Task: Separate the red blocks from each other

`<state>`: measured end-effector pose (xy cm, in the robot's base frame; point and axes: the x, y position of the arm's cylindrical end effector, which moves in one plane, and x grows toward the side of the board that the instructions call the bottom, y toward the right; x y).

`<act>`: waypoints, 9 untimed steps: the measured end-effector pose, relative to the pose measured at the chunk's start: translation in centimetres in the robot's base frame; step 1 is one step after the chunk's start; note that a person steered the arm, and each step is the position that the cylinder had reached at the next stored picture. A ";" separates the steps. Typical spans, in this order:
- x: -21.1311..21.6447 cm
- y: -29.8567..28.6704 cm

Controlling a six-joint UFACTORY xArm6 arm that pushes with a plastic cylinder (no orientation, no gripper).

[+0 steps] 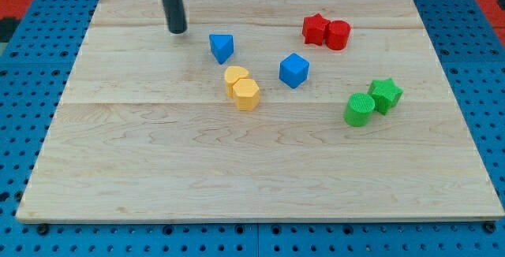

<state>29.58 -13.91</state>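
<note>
Two red blocks sit touching near the view's top right: a red star-like block [316,29] on the left and a red cylinder [338,35] on the right. My tip [177,30] rests on the board near the view's top left, far to the left of the red pair. The blue triangular block [222,47] lies just right of and below the tip.
A blue cube [293,70] sits mid-board. Two yellow blocks [236,78] [247,94] touch each other left of it. A green cylinder [360,109] and green star [386,94] touch at the right. The wooden board [237,178] lies on a blue pegboard.
</note>
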 end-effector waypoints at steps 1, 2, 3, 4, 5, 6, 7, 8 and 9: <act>3.0 3.8; 3.5 9.4; 2.9 10.0; -3.0 6.9; -6.1 15.0; -7.4 25.1; -4.7 27.7; -1.7 25.6; -3.5 24.4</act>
<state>26.12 10.44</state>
